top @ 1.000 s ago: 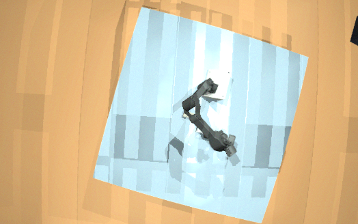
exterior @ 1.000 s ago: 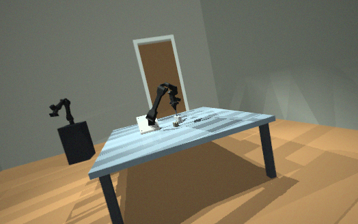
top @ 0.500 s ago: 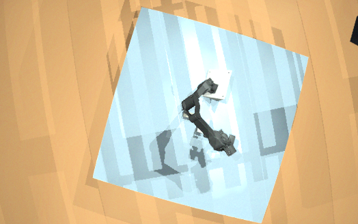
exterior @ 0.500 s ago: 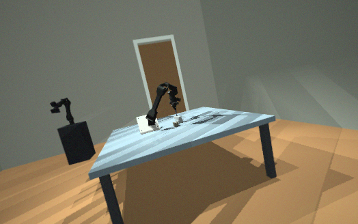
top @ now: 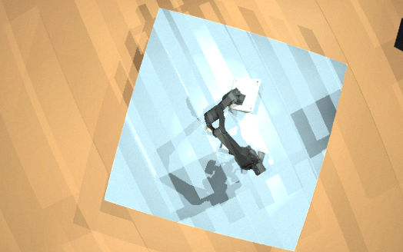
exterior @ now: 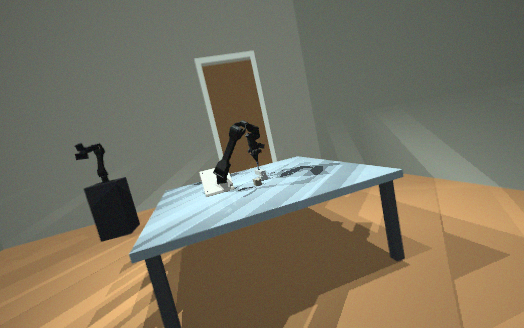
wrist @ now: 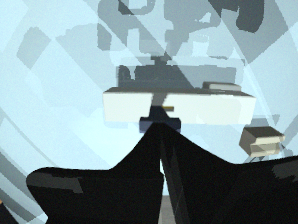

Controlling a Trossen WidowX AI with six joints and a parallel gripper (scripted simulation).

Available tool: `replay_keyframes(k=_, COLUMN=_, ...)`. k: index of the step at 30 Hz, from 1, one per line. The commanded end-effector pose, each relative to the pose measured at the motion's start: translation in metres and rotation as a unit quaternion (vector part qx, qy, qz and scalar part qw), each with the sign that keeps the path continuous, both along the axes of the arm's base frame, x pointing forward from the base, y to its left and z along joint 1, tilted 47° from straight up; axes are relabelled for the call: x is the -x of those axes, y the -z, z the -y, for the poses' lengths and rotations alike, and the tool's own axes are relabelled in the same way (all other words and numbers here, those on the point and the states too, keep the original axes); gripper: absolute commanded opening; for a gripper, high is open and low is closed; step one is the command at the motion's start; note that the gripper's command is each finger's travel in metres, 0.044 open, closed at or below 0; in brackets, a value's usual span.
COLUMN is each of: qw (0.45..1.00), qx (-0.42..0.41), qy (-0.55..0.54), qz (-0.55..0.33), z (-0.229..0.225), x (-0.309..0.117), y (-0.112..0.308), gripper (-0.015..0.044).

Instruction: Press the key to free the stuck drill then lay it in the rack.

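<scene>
A long white block (wrist: pixel 210 109) (exterior: pixel 261 174) stands on the table under my gripper. A dark blue piece (wrist: pixel 174 125), possibly the key, is at its near side, with a small yellow bit (wrist: pixel 168 108) just above it. My gripper (wrist: pixel 157 128) (exterior: pixel 258 168) is shut and empty, pointing down. In the wrist view its tips overlap the dark blue piece; contact cannot be told. A small beige block (wrist: pixel 262 142) (exterior: pixel 257 181), possibly the rack, stands to the right in the wrist view. I cannot make out the drill for certain.
The arm's white base plate (top: pixel 251 92) (exterior: pixel 210 186) lies on the light blue table (top: pixel 154 115) (exterior: pixel 220 215). A low grey piece (wrist: pixel 221 86) shows behind the white block's right part. A second arm on a black pedestal (exterior: pixel 112 210) stands off the table.
</scene>
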State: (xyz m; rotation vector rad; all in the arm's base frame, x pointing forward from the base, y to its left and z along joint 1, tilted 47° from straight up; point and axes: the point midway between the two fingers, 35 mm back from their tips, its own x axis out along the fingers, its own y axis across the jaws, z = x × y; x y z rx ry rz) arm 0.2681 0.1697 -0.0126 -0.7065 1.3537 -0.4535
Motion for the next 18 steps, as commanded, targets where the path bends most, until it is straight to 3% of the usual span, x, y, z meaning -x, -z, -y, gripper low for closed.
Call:
replay_keyframes(k=1, qw=1.000, qx=0.023, qy=0.014, qz=-0.017, z=0.0210, x=0.0012, y=0.0118, gripper=0.0000)
replay_keyframes(k=18, qw=0.999, qx=0.023, qy=0.014, qz=-0.017, z=0.0251, x=0.0002, y=0.0146, gripper=0.0000)
